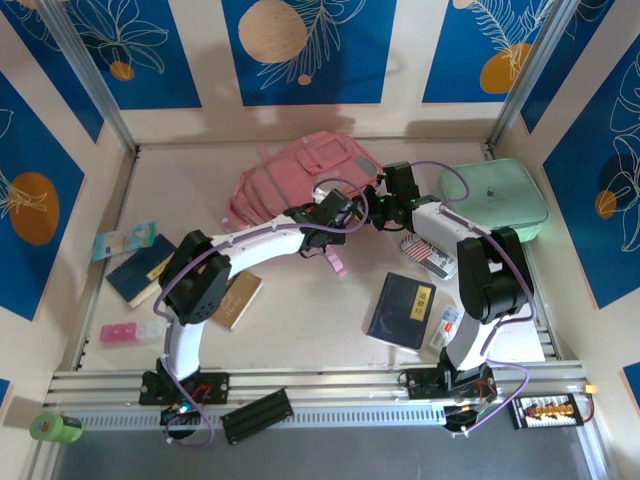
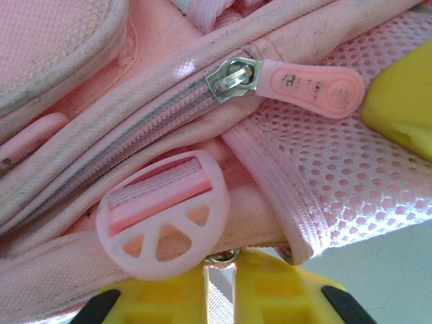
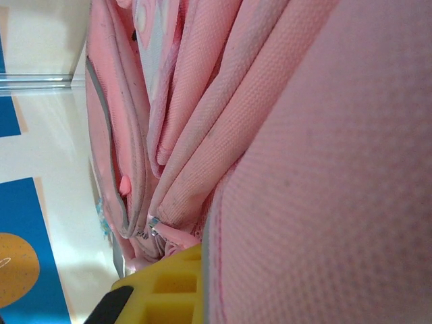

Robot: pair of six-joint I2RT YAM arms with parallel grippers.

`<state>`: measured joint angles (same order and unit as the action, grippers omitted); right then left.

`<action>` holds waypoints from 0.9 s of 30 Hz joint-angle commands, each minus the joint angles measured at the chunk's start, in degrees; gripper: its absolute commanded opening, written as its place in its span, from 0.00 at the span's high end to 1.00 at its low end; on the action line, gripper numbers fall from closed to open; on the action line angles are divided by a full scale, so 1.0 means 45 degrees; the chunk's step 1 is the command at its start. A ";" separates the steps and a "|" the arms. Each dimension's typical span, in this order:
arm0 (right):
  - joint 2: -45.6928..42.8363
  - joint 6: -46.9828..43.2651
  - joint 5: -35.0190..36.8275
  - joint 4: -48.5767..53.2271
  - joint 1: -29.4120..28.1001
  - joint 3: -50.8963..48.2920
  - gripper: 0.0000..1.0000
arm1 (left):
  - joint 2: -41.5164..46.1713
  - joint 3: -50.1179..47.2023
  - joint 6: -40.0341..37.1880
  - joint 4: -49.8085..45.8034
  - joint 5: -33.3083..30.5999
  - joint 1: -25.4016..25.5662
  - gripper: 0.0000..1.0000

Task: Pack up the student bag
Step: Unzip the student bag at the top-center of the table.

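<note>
While nearly pressed together, pinching the pull tab of a second zip: left gripper [image 2: 220, 283], just under a round buckle [image 2: 162, 216] and the zip pull [image 2: 310, 84]. Pressed together on a bag [image 1: 295, 175] fold: right gripper [image 1: 376, 203]. Bag at far middle of table [image 1: 320, 330]. Could lose the pull tab, or jam the zip [image 2: 135, 128], if tugged askew.

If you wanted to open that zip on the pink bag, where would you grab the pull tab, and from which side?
Probably the pink pull tab, pinched across its two long edges near the rounded free end, coming square onto its face. It lies flat on the mesh, pointing away from the metal slider.
</note>
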<state>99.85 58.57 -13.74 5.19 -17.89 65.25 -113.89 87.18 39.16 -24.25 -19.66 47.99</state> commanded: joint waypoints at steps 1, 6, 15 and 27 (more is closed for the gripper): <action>-0.0836 -0.0313 -0.1062 0.0147 -0.0167 0.0571 0.98 | 0.0027 0.0225 -0.0202 -0.0049 -0.0595 0.0019 0.88; -0.0857 -0.0520 -0.0652 0.0398 0.0013 0.0631 0.99 | 0.0696 -0.0549 -0.0158 -0.0128 -0.0661 0.0019 0.93; -0.0942 -0.0732 -0.0326 0.0554 0.0322 0.0645 0.98 | 0.2190 -0.2533 0.0091 -0.0108 -0.0579 -0.0114 0.94; -0.0911 -0.0973 -0.0189 0.0669 0.0470 0.0733 0.99 | 0.3497 -0.4694 0.0561 -0.0444 0.0268 -0.1513 0.96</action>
<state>98.89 55.77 -13.54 9.04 -16.99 65.80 -100.77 70.00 40.60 -23.07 -19.46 44.36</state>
